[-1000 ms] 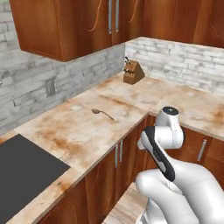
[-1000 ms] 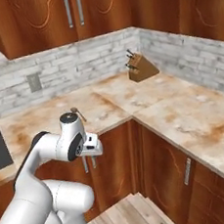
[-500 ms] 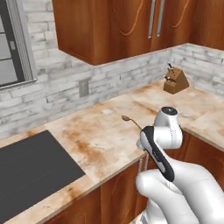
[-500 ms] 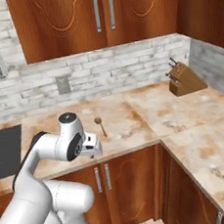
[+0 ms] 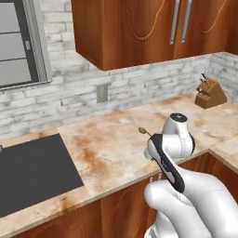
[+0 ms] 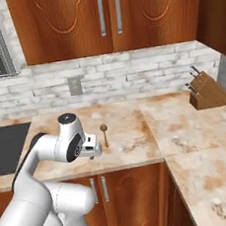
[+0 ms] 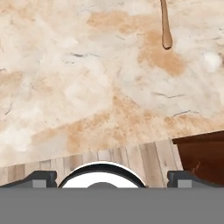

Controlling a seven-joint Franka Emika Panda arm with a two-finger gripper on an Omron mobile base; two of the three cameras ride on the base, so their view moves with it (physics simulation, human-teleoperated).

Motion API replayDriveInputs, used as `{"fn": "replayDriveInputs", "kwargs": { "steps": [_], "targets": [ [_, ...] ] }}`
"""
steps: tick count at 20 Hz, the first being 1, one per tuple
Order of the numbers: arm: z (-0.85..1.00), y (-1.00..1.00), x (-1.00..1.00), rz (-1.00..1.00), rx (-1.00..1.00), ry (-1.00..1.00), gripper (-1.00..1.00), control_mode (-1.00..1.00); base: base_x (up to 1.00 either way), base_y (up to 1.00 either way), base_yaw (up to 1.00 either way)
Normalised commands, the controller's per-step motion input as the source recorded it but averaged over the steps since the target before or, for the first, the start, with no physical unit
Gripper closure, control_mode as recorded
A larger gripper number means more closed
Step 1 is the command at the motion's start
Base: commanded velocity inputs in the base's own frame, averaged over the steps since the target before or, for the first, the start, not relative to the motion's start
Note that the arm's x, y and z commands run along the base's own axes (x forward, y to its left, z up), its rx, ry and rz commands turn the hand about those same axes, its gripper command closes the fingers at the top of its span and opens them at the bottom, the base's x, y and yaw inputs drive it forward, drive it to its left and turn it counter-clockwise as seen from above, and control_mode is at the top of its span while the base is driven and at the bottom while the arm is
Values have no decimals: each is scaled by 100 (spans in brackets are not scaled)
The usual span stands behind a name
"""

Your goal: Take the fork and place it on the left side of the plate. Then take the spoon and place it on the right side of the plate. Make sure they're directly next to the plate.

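Dark-brown spoon on tan-and-cream marbled counter; grey-white brick wall.

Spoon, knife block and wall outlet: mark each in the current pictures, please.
spoon [image 6: 104, 134]: right base view, on the handle just below the bowl.
knife block [image 6: 209, 93]: right base view, on the wooden side face.
wall outlet [image 5: 102, 93]: left base view, on the middle of the cover plate.
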Motion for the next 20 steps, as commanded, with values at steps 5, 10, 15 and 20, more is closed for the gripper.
{"fn": "replayDriveInputs", "kwargs": {
  "steps": [5, 10, 15, 20],
  "targets": [
    [0, 0, 0, 0, 0, 0, -100, 100, 35, -44, 33],
    [0, 0, 0, 0, 0, 0, -100, 100, 46, -38, 26],
    [0, 0, 0, 0, 0, 0, -100, 100, 44, -15, 15],
    [0, 0, 0, 0, 0, 0, -100, 100, 0, 0, 1]
  ]
}}
